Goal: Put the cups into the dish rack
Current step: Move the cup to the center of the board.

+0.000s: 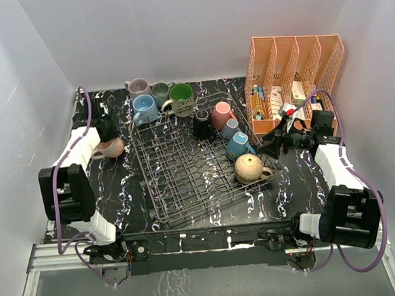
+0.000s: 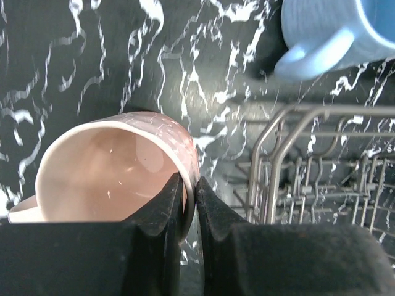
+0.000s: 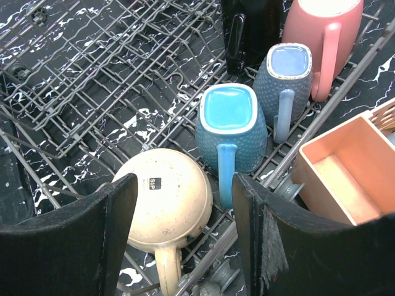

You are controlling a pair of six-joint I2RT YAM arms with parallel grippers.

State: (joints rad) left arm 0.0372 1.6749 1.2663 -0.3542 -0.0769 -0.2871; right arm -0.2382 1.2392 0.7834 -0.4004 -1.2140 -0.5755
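A pink cup (image 2: 111, 166) is held tilted, just left of the dish rack (image 1: 179, 169). My left gripper (image 2: 190, 185) is shut on its rim, one finger inside and one outside; from the top view the gripper (image 1: 105, 137) sits over this cup (image 1: 111, 149). The rack's right side holds upturned cream (image 3: 163, 197), teal (image 3: 231, 126), blue-grey (image 3: 287, 77), pink (image 3: 324, 24) and black (image 3: 247, 31) cups. My right gripper (image 3: 184, 182) hovers open above the cream cup, holding nothing. Mauve (image 1: 138, 88), grey (image 1: 160, 93), green-lined (image 1: 180, 95) and light blue (image 1: 144, 109) cups stand behind the rack.
An orange mesh file organizer (image 1: 293, 67) stands at the back right, close to the rack's right edge and my right arm. Its orange base tray (image 3: 345, 179) shows beside the right gripper. White walls enclose the table on three sides.
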